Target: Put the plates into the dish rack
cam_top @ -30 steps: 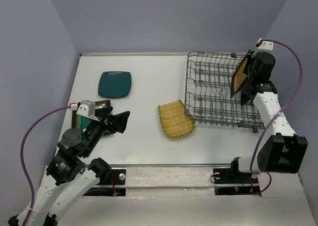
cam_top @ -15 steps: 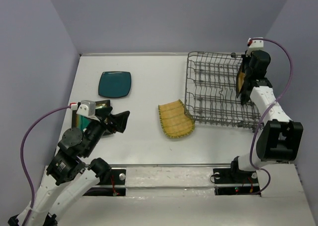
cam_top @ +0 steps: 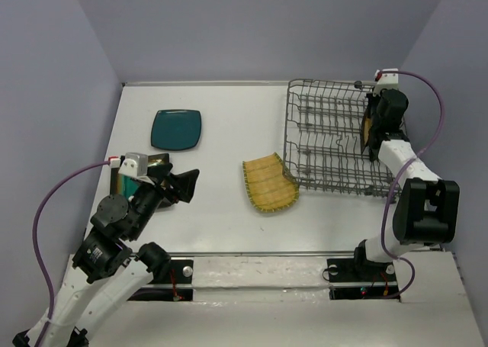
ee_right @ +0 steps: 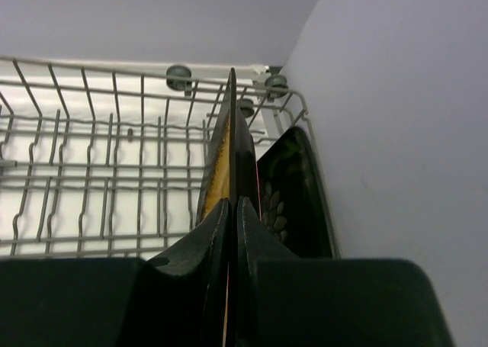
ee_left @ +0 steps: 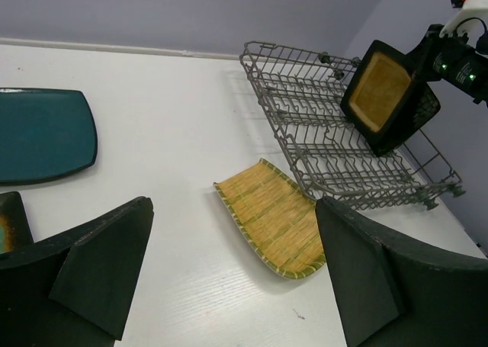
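Right wrist view: mustard plate (ee_right: 229, 133) on edge over rack's (cam_top: 324, 110) right end, pinched by right gripper (ee_right: 231, 210); flower plate (ee_right: 293, 187) stands just beside it inside rack. Ribbed plate (cam_top: 268, 183) lies just left of rack. Left gripper (ee_left: 232, 210): fingers spread wide.

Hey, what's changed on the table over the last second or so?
The right end effector, shut on the dark-rimmed mustard plate, swung inward over the right end of the dish rack, turning the plate nearly edge-on to the overhead camera. Nothing was let go. The open left end effector, plain teal plate, yellow ribbed plate and rack stayed put.
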`<state>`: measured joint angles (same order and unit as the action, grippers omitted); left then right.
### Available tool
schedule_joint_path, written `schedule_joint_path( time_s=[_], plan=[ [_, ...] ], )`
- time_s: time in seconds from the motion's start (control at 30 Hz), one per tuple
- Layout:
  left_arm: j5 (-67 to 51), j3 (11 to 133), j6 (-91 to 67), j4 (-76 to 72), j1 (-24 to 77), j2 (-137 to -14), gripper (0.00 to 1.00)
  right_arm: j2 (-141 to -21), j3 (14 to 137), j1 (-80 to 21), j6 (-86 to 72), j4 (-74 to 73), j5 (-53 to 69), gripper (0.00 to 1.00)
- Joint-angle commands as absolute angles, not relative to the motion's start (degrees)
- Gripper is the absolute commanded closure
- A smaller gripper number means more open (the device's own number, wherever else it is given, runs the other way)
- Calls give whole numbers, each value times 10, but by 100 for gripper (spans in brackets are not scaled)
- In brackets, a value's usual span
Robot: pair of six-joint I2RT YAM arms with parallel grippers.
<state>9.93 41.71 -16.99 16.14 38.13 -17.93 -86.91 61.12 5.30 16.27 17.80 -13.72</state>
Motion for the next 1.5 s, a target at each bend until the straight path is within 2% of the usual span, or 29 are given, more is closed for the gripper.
schedule_joint_path(
  time_s=[0.0, 0.43, 0.77, 0.83, 0.87, 0.93, 1.03, 1.17, 1.4, 1.47],
  plan=[
    [101, 425, -163, 142, 379, -189, 1, -841, 600, 57, 168, 313, -146, 93],
    [98, 425, -162, 141, 378, -179, 1, -795, 502, 57, 145, 369, -144, 93],
    [94, 423, -163, 139, 380, -170, 1, -766, 428, 57, 32, 356, -174, 92],
    [94, 423, -163, 139, 380, -169, 1, -758, 415, 57, 14, 355, -180, 86],
    [93, 423, -163, 138, 379, -170, 1, -754, 403, 57, 2, 356, -191, 76],
    [92, 422, -163, 139, 379, -172, 1, -745, 393, 57, -36, 356, -204, 67],
    [91, 422, -163, 139, 377, -174, 1, -735, 382, 57, -67, 334, -220, 45],
    [92, 422, -165, 139, 374, -177, 1, -721, 395, 57, -100, 299, -213, 29],
    [101, 423, -169, 141, 357, -195, 1, -686, 478, 57, -199, 142, -227, 12],
    [105, 424, -169, 142, 352, -201, 1, -667, 490, 51, -216, 117, -217, 9]
  ],
)
